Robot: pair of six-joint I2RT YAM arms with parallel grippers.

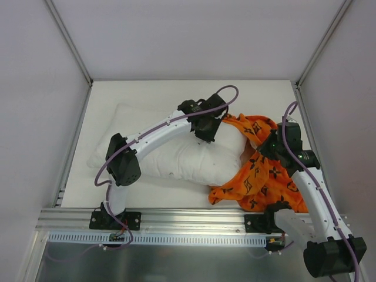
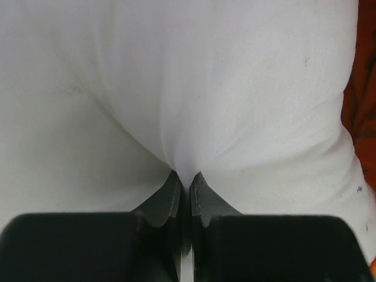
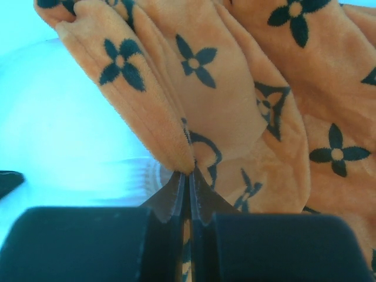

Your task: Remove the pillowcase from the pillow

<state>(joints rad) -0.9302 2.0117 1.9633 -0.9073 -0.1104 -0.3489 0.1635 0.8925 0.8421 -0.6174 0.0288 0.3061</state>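
The white pillow (image 1: 176, 155) lies across the middle of the table, mostly bare. The orange pillowcase (image 1: 258, 176) with black motifs is bunched at the pillow's right end and trails toward the front edge. My left gripper (image 1: 207, 136) is shut on a pinch of the white pillow fabric (image 2: 176, 117) near the pillow's right end; a strip of pillowcase (image 2: 365, 88) shows at the right edge. My right gripper (image 1: 265, 151) is shut on a fold of the pillowcase (image 3: 194, 94), which covers the middle and right of the right wrist view. The white tag is not visible.
The white table (image 1: 147, 94) is walled by white panels at the left, back and right. A metal rail (image 1: 188, 220) runs along the front edge at the arm bases. The left arm (image 1: 153, 138) stretches across the pillow.
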